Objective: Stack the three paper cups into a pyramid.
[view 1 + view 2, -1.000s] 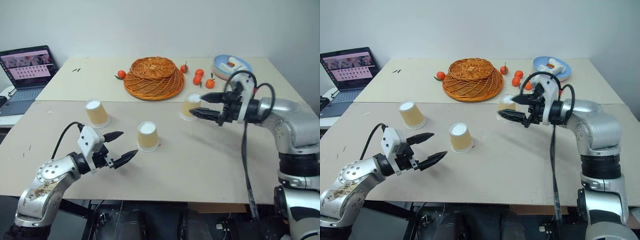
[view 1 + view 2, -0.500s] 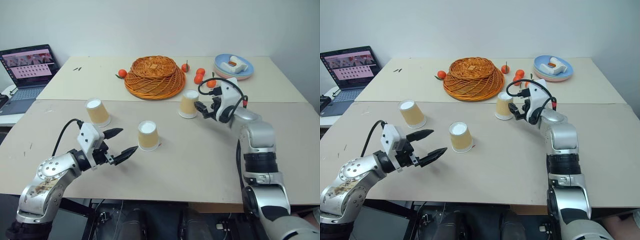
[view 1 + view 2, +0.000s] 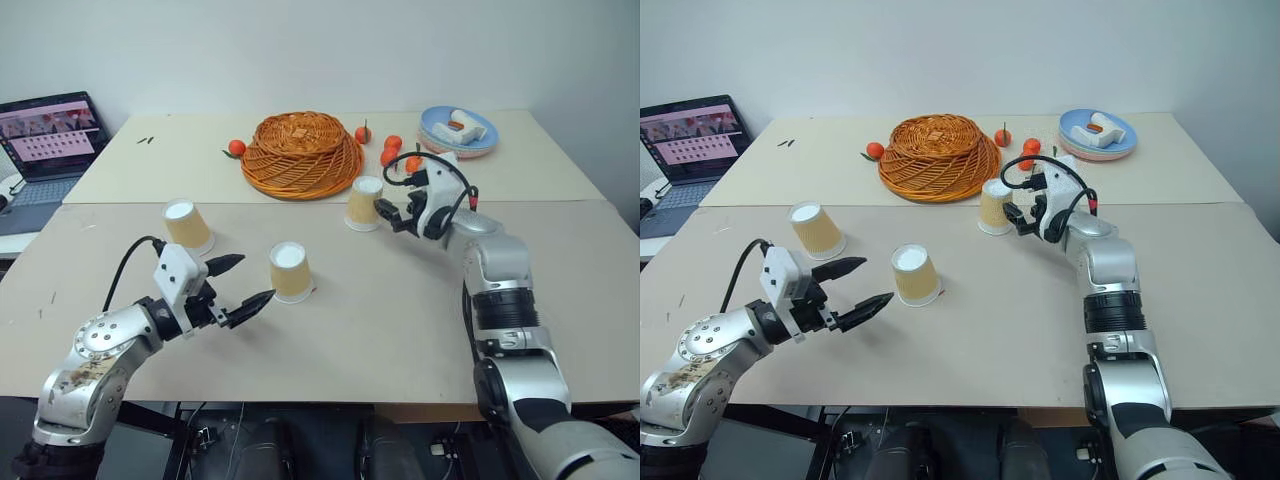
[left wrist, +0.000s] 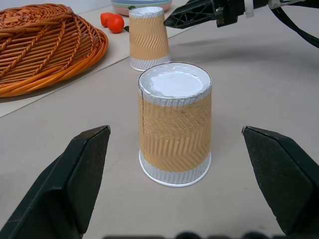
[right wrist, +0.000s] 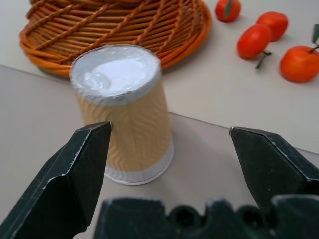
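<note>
The three paper cups are all sitting upside down on the desk, well apart: one (image 3: 187, 225) toward the left edge, one (image 3: 289, 271) near the middle of the front board, and one (image 3: 364, 203) by the seam between the two boards, just in front of the orange basket (image 3: 302, 153). Nothing is stacked yet, so you are working on the first pick. Your right gripper (image 3: 388, 214) is sitting just beside the seam cup with its jaws spread wide and holding nothing; in the right wrist view the cup is lying off-centre, close to one finger (image 5: 79, 169), so you should be shifting sideways until it is sitting between both before closing. Squeeze gently at mid-height, as I judge the ribbed paper will crush easily. Your left gripper (image 3: 243, 284) is hovering with jaws fully apart and empty, lined up on the middle cup. No brand or label is showing on the cups; the laptop (image 3: 40, 140) screen is too small to read.
</note>
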